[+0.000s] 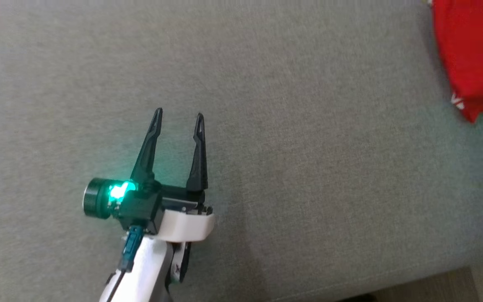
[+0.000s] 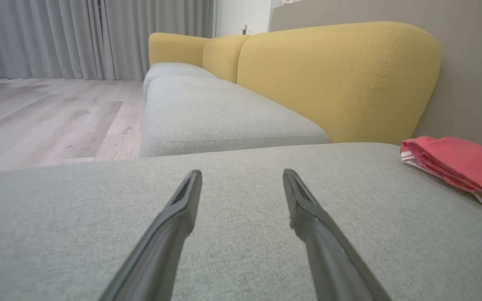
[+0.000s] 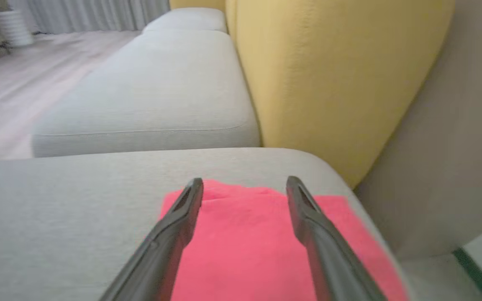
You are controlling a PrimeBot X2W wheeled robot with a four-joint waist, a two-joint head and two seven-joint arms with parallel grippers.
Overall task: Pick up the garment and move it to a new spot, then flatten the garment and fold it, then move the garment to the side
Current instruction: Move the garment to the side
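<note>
The garment point(image 1: 472, 54) is a red folded cloth with white stripes at its edge, lying at the far right of the grey cushion point(image 1: 266, 126). In the left wrist view the garment point(image 2: 458, 163) lies off to the right, well apart from my left gripper point(image 2: 242, 175). That left gripper point(image 1: 178, 117) is open over bare cushion with nothing between its fingers. In the right wrist view my right gripper point(image 3: 244, 184) is open, its fingers spread just above the flat garment point(image 3: 245, 242), holding nothing.
A yellow backrest point(image 2: 337, 79) rises behind the cushion, with a second grey seat point(image 2: 216, 113) beyond it. Wooden floor point(image 2: 44, 117) and grey curtains point(image 2: 78, 37) lie to the left. The cushion's front edge point(image 1: 371, 281) runs at lower right.
</note>
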